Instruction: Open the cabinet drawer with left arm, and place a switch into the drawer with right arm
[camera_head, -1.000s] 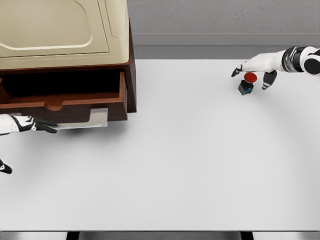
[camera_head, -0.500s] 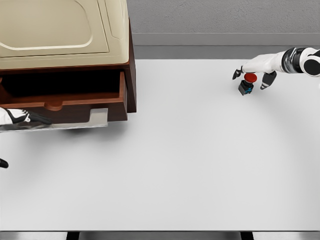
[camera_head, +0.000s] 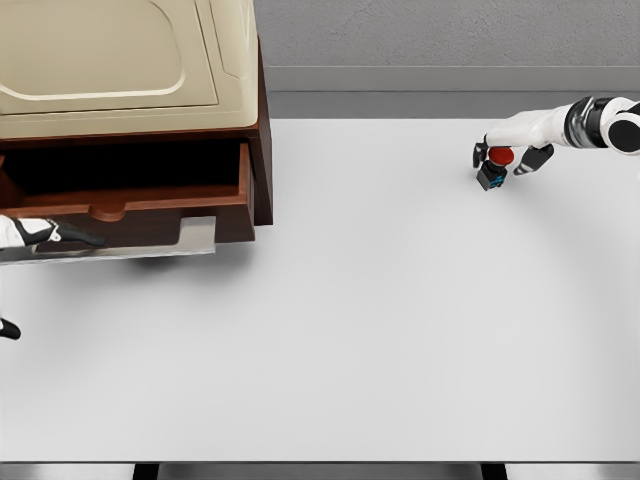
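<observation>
The switch (camera_head: 491, 174), a small black box with a red button on top, stands on the white table (camera_head: 380, 320) at the far right. My right hand (camera_head: 506, 155) reaches in from the right edge, and its fingers are closed on both sides of the red button. The cabinet (camera_head: 263, 150) at the upper left has its brown drawer (camera_head: 170, 205) pulled out, dark inside. My left hand (camera_head: 45, 235) lies at the left edge, just under the drawer front by the grey handle (camera_head: 198, 236), spread and holding nothing.
The cabinet's cream top (camera_head: 120, 60) overhangs the back of the drawer opening. A grey wall (camera_head: 440, 40) runs behind the table. A wide stretch of bare table lies between the drawer and the switch.
The right hand's fingers have drawn in from a spread pose onto the switch's red button. The left hand has slid left and slightly up, mostly out of the picture.
</observation>
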